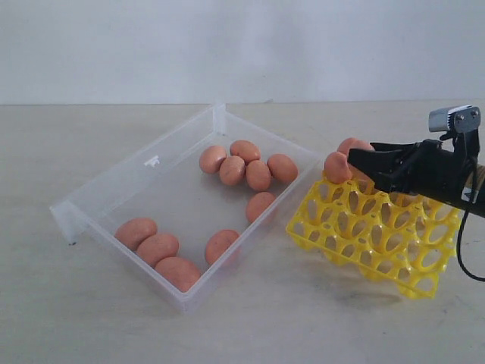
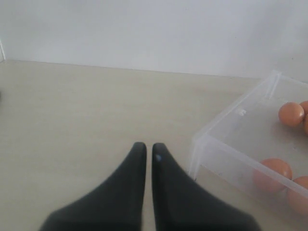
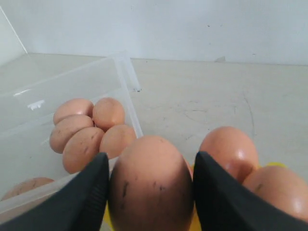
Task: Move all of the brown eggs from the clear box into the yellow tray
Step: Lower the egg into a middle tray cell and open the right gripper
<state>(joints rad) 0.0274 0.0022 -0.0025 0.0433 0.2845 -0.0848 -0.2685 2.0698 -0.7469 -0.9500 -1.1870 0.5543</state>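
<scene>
Clear rectangular plastic box (image 1: pixel 98 193) just left of yellow plastic lattice egg tray (image 1: pixel 394 250). Ten brown oval eggs (image 1: pixel 258 174) in box: six toward far end, four toward near end. My right gripper (image 1: pixel 350 161) over tray's far-left corner, held egg (image 3: pixel 150 183) between fingers.

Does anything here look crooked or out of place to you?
The tray looks askew: it sits at a slant to the box, but it lies flat on the table. The egg in the right claw carries a few dark scuffs.
</scene>
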